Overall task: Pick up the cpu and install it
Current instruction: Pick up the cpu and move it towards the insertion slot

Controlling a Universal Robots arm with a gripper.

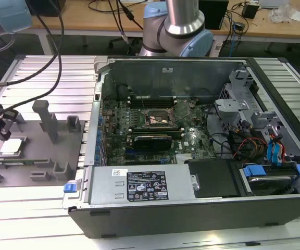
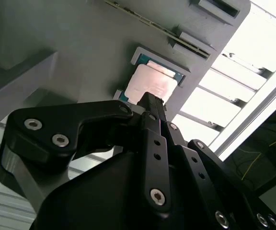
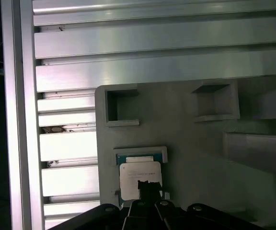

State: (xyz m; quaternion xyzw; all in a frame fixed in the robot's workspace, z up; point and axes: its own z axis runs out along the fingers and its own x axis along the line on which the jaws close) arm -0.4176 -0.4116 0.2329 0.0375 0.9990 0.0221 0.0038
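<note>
The jaws are hovering pressed together and empty just above the cpu (image 3: 137,175), which is lying flat in its tray (image 3: 190,143) recess, so an off-centre descent is risking tilting or scraping it.

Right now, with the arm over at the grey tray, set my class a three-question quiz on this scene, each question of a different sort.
1. True or false: the cpu already sits in the motherboard socket.
2. Choose one: the gripper is nearest to A) the cpu, B) the motherboard socket, C) the power supply.
3. Fill in: in the exterior view, the grey moulded tray lies to the exterior view's ___ of the computer case.

Key: 1 false, the cpu lies in a recess of the tray; 2 A; 3 left.
</note>
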